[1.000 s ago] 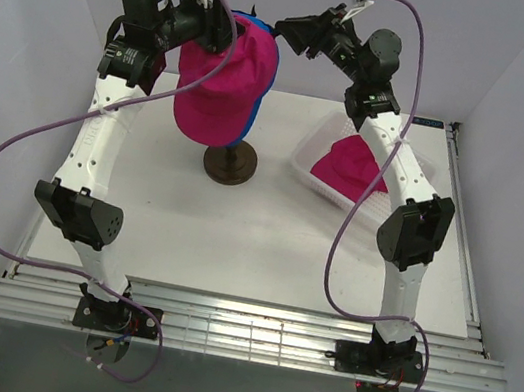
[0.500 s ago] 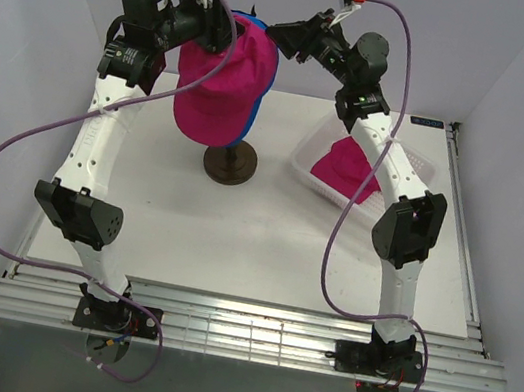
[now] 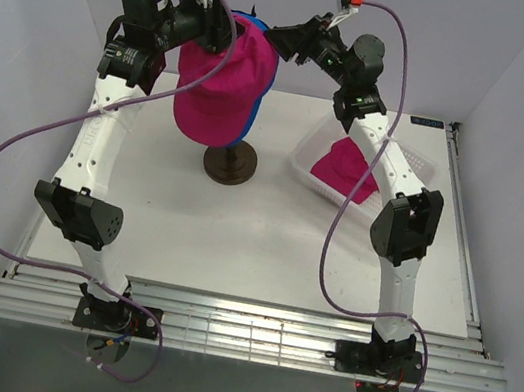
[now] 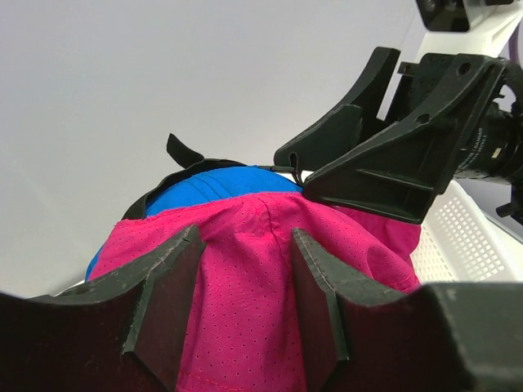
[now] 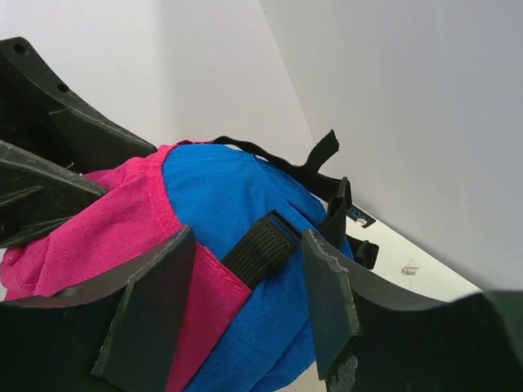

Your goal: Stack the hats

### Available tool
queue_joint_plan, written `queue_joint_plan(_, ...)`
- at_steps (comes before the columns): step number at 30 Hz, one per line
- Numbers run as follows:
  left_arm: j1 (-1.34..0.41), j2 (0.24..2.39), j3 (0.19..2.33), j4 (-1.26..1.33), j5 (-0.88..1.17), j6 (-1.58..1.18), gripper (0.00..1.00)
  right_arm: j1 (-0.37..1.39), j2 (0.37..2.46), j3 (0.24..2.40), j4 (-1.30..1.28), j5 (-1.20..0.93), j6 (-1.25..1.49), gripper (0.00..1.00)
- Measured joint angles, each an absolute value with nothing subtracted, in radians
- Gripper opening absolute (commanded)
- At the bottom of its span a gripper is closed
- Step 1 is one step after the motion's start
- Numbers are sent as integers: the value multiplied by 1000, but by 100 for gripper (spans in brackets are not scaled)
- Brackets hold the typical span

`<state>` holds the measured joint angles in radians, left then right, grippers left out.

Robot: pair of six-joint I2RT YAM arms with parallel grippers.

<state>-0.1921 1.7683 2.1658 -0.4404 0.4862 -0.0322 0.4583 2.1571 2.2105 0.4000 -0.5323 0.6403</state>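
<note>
Two limp, light pieces: pink cap [image 3: 215, 86] is covering blue cap [image 5: 237, 196]; left gripper [image 4: 245, 237] and right gripper [image 5: 248, 237] are gaping open; stiffer brim [image 3: 211, 129] is probably offering the firmest hold.

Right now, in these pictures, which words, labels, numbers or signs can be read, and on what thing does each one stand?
No text can be read in any view.
Small dark label on the far edge of the table: too small and blurred to read.
Pink hat and blue hat: no print or logo shows.
</note>
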Motion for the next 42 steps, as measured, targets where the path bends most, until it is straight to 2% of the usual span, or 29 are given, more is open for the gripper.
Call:
queue_joint_plan(4, -192, 1768, 2166, -440, 486, -34, 58, 458, 2168, 2210, 410, -527, 653, 55)
queue_joint_plan(5, -192, 1768, 2166, -440, 486, -35, 58, 458, 2168, 2210, 414, -529, 655, 48)
queue_joint_plan(9, -192, 1768, 2165, -440, 486, -35, 58, 458, 2168, 2210, 435, -538, 679, 28)
queue_joint_plan(14, -192, 1768, 2165, -440, 487, -35, 58, 453, 2185, 2210, 467, -550, 707, 9)
queue_joint_plan(20, -192, 1768, 2159, -431, 487, -35, 59, 449, 2180, 2166, 496, -538, 718, 8)
queue_joint_plan(31, -192, 1761, 2154, -430, 495, -33, 79, 451, 2147, 2088, 505, -470, 689, 8)
queue_joint_plan(42, -197, 1757, 2209, -509, 485, -27, 88, 451, 2067, 1958, 509, -447, 614, 8)
